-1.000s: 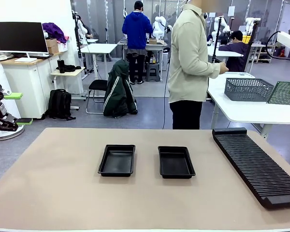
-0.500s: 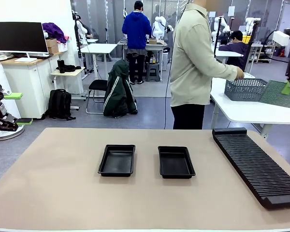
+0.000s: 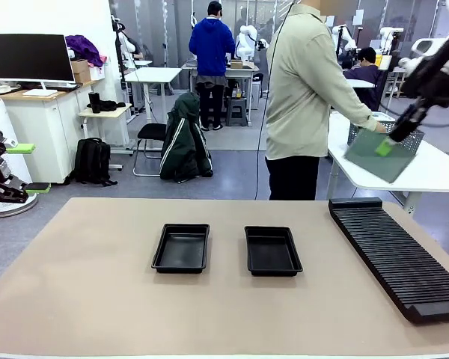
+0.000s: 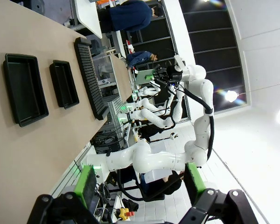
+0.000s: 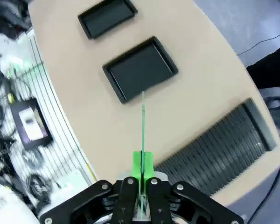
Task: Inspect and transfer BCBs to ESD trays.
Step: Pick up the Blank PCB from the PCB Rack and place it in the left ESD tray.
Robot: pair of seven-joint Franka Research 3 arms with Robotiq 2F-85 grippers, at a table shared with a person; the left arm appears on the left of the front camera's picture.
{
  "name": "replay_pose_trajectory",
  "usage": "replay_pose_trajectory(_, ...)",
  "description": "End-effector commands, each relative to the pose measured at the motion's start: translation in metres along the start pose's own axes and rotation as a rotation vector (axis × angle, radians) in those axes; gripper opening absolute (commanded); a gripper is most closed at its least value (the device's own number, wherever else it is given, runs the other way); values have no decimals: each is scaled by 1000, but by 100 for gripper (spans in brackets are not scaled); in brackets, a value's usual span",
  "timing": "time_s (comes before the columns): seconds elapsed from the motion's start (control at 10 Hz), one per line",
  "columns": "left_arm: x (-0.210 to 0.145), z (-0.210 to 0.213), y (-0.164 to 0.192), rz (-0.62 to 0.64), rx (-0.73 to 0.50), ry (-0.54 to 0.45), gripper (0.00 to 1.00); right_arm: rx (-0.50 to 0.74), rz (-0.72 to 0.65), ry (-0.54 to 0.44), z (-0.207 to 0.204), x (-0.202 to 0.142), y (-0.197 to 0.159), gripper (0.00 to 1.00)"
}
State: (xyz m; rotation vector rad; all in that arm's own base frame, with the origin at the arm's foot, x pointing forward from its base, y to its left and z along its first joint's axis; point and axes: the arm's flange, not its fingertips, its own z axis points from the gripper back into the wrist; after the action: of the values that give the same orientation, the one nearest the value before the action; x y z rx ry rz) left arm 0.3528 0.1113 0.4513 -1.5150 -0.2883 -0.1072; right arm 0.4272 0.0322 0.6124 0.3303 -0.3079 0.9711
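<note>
Currently the right gripper (image 3: 384,147) is up at the far right of the front view, clamped on one BCB (image 3: 370,161). The board hangs tilted in the air high over the right part of the work table. The person (image 3: 303,97) stands beside the white side table with a hand (image 3: 377,127) at the basket on it, behind the board. In the right wrist view the same gripper (image 5: 142,161) has its green pads pressed together on the BCB (image 5: 143,116), which is seen edge-on as a thin green line.

Both ESD trays sit side by side in the middle of the tan table (image 3: 97,284), one to the left (image 3: 181,247) and one to the right (image 3: 272,250), a little apart. The long black ribbed rack (image 3: 400,258) lies along the table's right side.

At the left edge, off the table, the left gripper (image 3: 28,167) holds nothing and its jaws are spread wide, which the left wrist view confirms (image 4: 140,184).
</note>
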Motion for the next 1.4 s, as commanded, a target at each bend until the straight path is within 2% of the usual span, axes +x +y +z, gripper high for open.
replay_pose_trajectory(0.0,-1,0,-1,-2,-2,-4,100,31,-182,-122,-36,14,21,2)
replay_pose_trajectory(0.3,-1,0,-1,-2,-2,-4,100,109,-491,-250,-108,40,50,2)
replay_pose_trajectory(0.7,-1,0,-1,-2,-2,-4,100,197,-804,-342,-186,65,85,2)
replay_pose_trajectory(1.0,-1,0,-1,-2,-2,-4,100,264,-931,-356,-238,73,96,2)
replay_pose_trajectory(1.3,-1,0,-1,-2,-2,-4,100,349,-931,-346,-283,96,102,2)
